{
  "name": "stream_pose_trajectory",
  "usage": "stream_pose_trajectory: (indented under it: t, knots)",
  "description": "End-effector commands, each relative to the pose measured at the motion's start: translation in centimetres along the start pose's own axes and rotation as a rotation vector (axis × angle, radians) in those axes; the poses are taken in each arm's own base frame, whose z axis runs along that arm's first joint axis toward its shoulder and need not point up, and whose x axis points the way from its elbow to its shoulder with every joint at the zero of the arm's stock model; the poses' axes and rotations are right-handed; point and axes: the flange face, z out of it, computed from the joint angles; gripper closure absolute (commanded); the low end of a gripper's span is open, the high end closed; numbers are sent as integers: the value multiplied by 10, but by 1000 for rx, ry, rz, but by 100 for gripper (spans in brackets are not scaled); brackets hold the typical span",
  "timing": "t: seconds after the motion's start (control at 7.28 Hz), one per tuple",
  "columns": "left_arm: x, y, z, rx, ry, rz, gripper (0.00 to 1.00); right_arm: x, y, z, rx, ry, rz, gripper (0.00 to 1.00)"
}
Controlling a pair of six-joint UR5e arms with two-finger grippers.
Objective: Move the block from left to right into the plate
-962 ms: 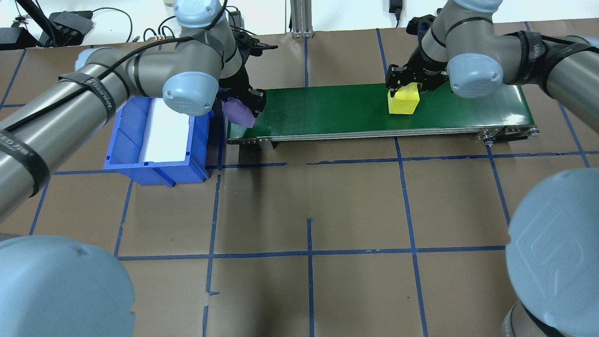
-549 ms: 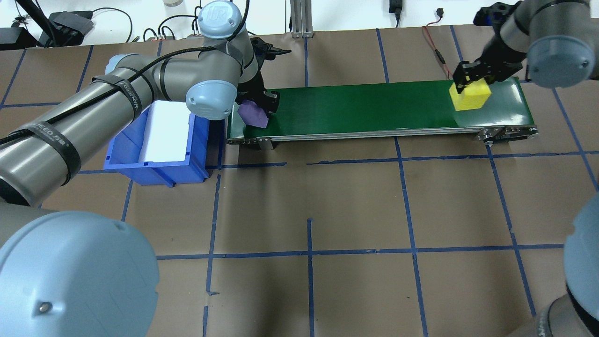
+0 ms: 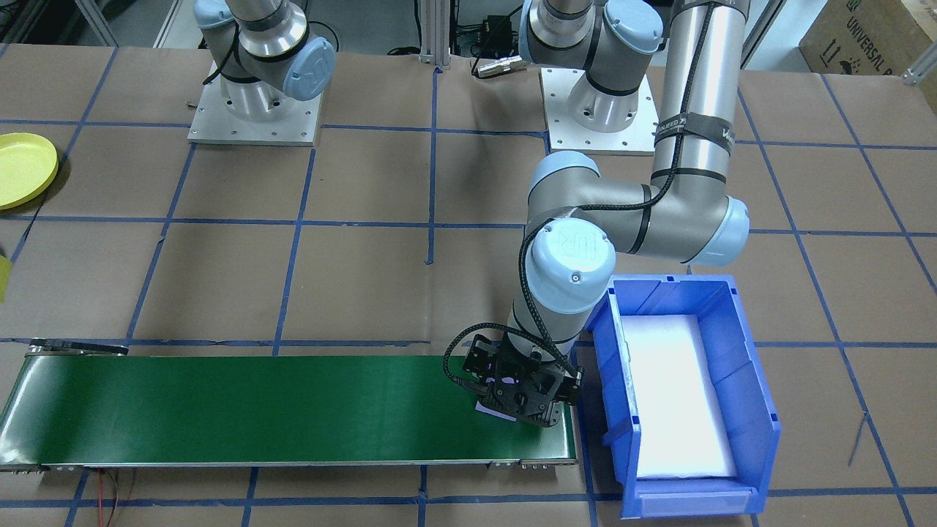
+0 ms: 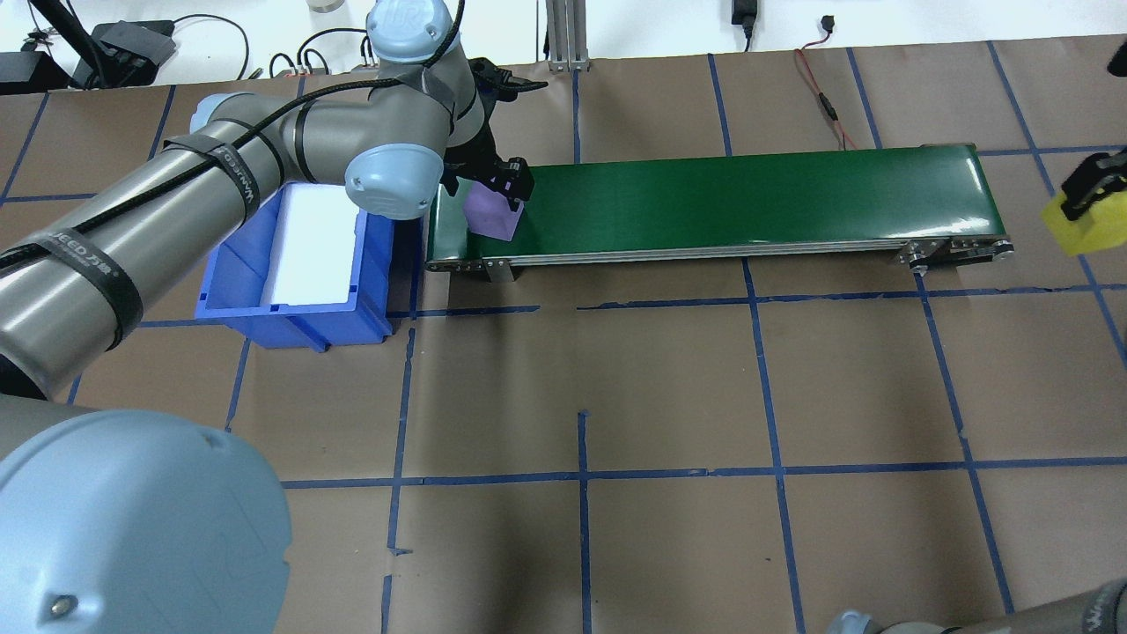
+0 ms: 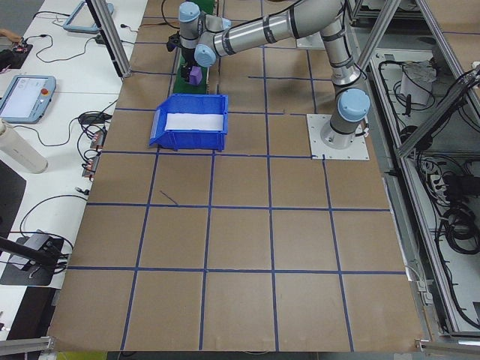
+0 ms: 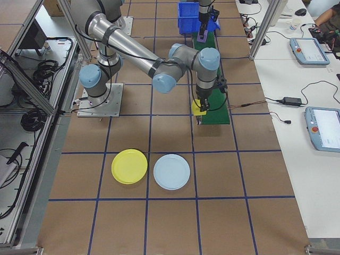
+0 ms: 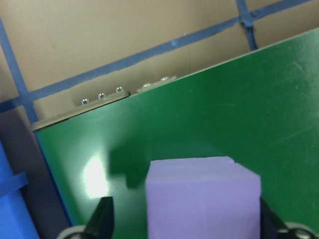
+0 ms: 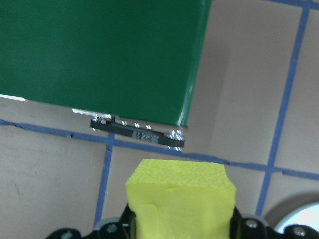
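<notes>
A purple foam block (image 4: 491, 213) stands upright on the left end of the green belt (image 4: 748, 198). My left gripper (image 4: 500, 187) is over it, open. In the left wrist view one fingertip (image 7: 105, 215) stands clear of the purple block (image 7: 204, 199) and the other sits at its edge. My right gripper (image 4: 1090, 195) is shut on a yellow foam block (image 4: 1087, 227), held in the air past the belt's right end. The right wrist view shows that yellow block (image 8: 180, 196) over brown table. The yellow plate (image 6: 129, 166) lies on the table nearer the robot's right side, also visible as the yellow plate (image 3: 22, 170) at the front view's left edge.
A blue bin (image 4: 290, 321) with a white foam liner stands just left of the belt, under my left arm. A pale blue plate (image 6: 171, 171) lies beside the yellow one. Cables and boxes lie along the far table edge (image 4: 132, 44).
My right gripper has carried the yellow block off the belt's right end, to the right. The purple block went from tilted in my left gripper to upright on the belt, fingers spread.
</notes>
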Motion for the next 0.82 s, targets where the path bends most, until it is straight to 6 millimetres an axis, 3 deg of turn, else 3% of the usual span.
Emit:
stream_pose_trajectory:
  t: [0.0, 0.27, 0.41, 0.55, 0.69]
  knots:
    - [1, 10, -65, 73, -16, 13, 0, 78, 98, 24, -25, -59, -8, 82]
    - [-2, 61, -127, -78, -2, -9, 0, 147, 197, 35, -11, -78, 17, 85]
    - [-17, 84, -165, -74, 3, -46, 0, 166, 249, 49, -10, -109, 50, 85]
    - [-13, 98, -195, -30, -8, -44, 0, 176, 300, 67, -2, -148, 97, 87]
    - [-6, 117, -216, -50, -7, -41, 0, 176, 334, 87, 44, -165, 116, 87]
